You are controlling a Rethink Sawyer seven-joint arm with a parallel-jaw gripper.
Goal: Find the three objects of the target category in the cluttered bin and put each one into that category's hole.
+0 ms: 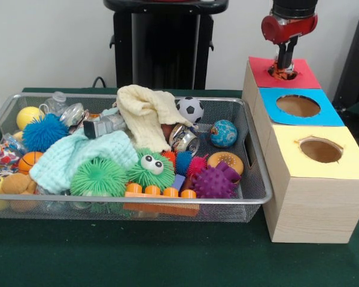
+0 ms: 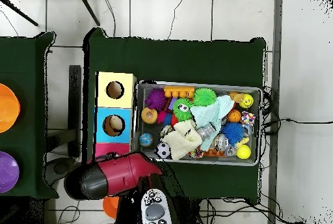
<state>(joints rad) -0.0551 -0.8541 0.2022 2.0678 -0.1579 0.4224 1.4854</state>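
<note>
Gripper (image 1: 283,67) is hanging right over the hole in the red-topped box (image 1: 305,76), at the far end of the row of three boxes, its tips reaching down into the opening. Something orange and dark is showing between the tips at the hole's rim, so it is probably holding an object, but the view there is too poor to name it or to say for certain that the jaws are closed on it; recording grip as undetermined. Judged step: a drop-off into the red hole, at or near release. Arm (image 2: 114,174) is covering the red box in the overhead view, so nothing can be confirmed from above. Blue-topped box (image 1: 329,113) and yellow-topped box (image 1: 347,164) are standing next in line; in the overhead view something pale is lying inside the blue hole. Wire bin (image 1: 254,194) is sitting just beside the boxes, crowded with spiky balls, a soccer ball (image 1: 192,109), a globe ball (image 1: 224,133), cloths and toy blocks. Which category the red hole is taking is not evident, so remaining targets cannot be picked out. Next move is calling for a clean release, a lift straight up clear of the rim, then travel back over the bin.
</note>
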